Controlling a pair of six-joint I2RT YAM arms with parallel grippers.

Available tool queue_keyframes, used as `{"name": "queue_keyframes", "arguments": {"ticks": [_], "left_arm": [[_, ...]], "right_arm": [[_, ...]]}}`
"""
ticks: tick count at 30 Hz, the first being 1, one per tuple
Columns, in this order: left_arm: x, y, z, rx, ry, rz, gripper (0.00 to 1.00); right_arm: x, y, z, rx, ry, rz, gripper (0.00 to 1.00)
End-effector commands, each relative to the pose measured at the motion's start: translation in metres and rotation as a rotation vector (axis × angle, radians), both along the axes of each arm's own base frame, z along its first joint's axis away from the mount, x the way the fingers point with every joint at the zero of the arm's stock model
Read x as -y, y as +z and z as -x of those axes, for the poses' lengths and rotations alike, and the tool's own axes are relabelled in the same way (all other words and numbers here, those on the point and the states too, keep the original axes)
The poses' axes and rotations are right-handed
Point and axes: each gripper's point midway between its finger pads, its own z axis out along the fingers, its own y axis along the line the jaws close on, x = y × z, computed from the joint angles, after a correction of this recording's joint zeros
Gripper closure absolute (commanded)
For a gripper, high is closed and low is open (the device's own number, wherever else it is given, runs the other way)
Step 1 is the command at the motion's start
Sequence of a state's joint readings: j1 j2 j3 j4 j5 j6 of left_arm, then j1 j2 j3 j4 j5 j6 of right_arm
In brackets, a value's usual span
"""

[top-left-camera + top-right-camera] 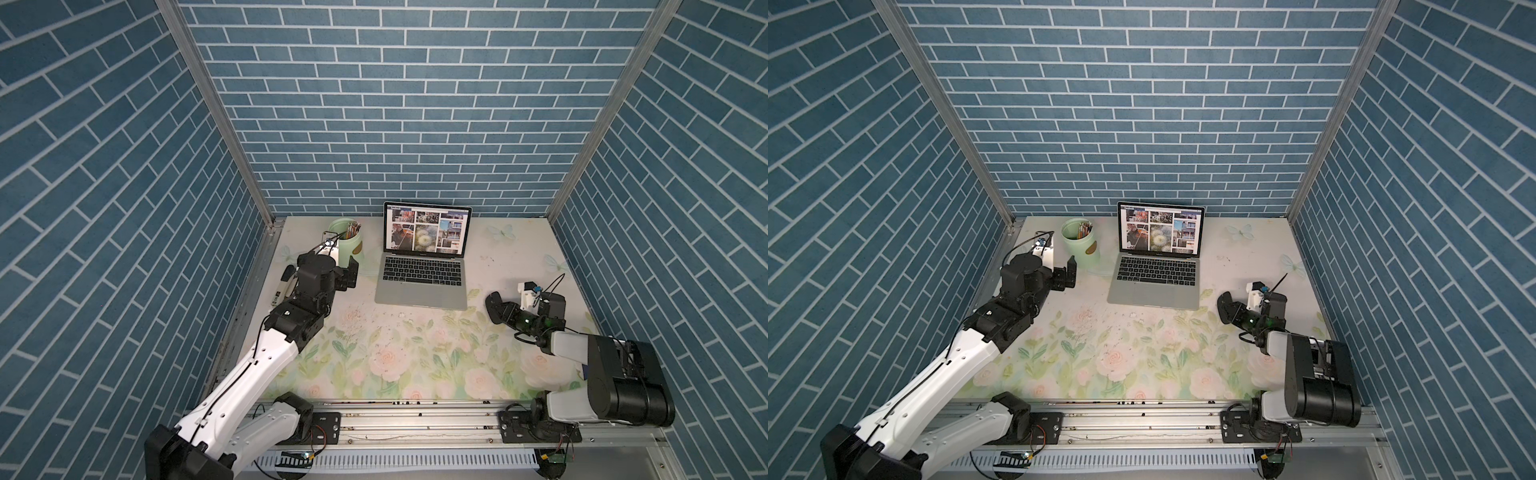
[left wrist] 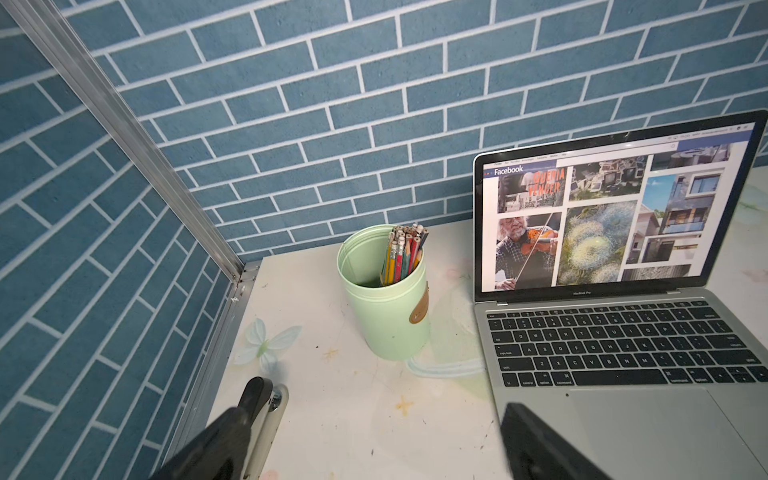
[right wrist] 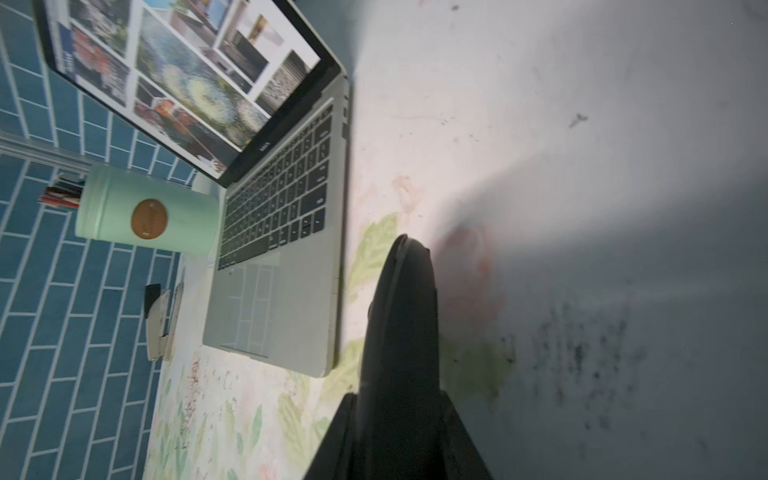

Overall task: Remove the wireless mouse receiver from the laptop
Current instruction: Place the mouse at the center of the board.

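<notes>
Two pincers flank the laptop (image 1: 422,286) on the table (image 1: 415,357): your left pincer (image 2: 372,411) is spread wide and empty, while your right pincer (image 3: 399,403), pinching a black mouse (image 3: 401,291), sits nearer what seems to be the receiver (image 3: 343,129), a tiny dark stub near the hinge on the laptop's right edge, apparently jutting sideways along the table.

Laptop (image 2: 648,419): matt silver metal shell, glossy screen. Cup (image 2: 384,316): smooth pale-green painted metal, brown leather-like tag (image 2: 419,306). Pencils (image 2: 405,253): painted wood. Desk (image 1: 415,353): smooth flower print, scuffed w/ dark specks. Walls (image 1: 374,104): matt brick print.
</notes>
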State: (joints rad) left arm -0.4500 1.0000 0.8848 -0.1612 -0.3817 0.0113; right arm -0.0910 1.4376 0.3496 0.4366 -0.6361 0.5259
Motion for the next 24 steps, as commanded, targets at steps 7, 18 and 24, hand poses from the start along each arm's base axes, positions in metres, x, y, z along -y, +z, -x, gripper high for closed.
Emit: {"name": "queue_keyframes", "arguments": {"ticks": [7, 18, 24], "left_arm": [[-0.003, 0.0, 0.0, 0.005, 0.013, 0.015, 0.0], [0.0, -0.007, -0.001, -0.009, 0.0, 0.017, 0.0], [0.0, -0.008, 0.001, -0.014, -0.003, 0.014, 0.0]], "right_arm": [[0.008, -0.023, 0.0, -0.077, -0.052, 0.023, 1.0], [0.004, -0.042, 0.004, -0.189, -0.051, 0.067, 1.0], [0.009, -0.044, 0.009, -0.249, -0.071, 0.117, 0.7]]}}
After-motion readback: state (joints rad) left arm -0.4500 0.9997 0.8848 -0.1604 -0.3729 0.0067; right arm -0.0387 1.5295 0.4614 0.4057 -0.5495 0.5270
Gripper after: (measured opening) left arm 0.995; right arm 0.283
